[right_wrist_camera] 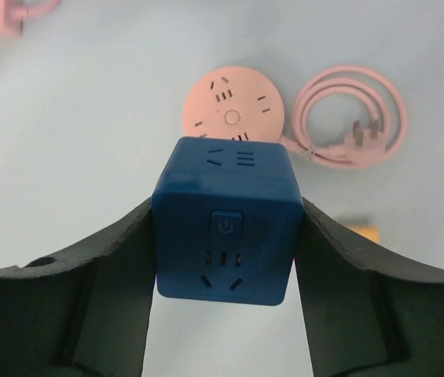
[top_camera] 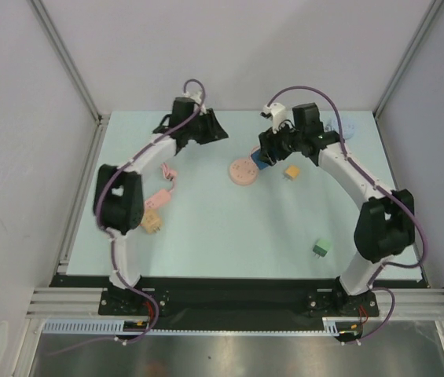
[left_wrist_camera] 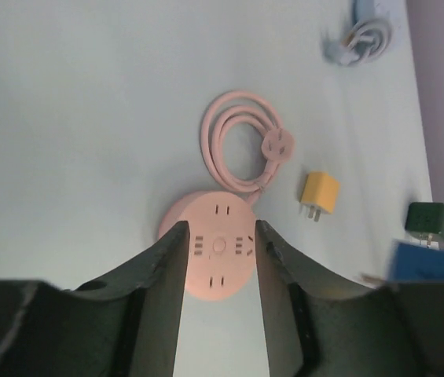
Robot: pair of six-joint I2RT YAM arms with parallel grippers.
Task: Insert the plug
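Note:
My right gripper (top_camera: 269, 159) (right_wrist_camera: 226, 208) is shut on a blue cube socket adapter (right_wrist_camera: 225, 228) and holds it above the table, just right of the pink round power strip (top_camera: 243, 170) (right_wrist_camera: 236, 114). Its prongs are hidden. The strip's pink cord (right_wrist_camera: 351, 118) lies coiled beside it and ends in a plug (right_wrist_camera: 363, 135). My left gripper (top_camera: 218, 132) (left_wrist_camera: 220, 236) is open and empty, up and to the left of the strip (left_wrist_camera: 214, 247), which shows between its jaws. The blue cube shows in the left wrist view (left_wrist_camera: 434, 263) too.
A yellow adapter (top_camera: 291, 170) (left_wrist_camera: 319, 195) lies right of the strip. A green adapter (top_camera: 321, 249) sits near the front right. A pink corded piece (top_camera: 166, 177) and a tan adapter (top_camera: 152, 222) lie by the left arm. A pale blue coiled cable (top_camera: 346, 127) lies back right.

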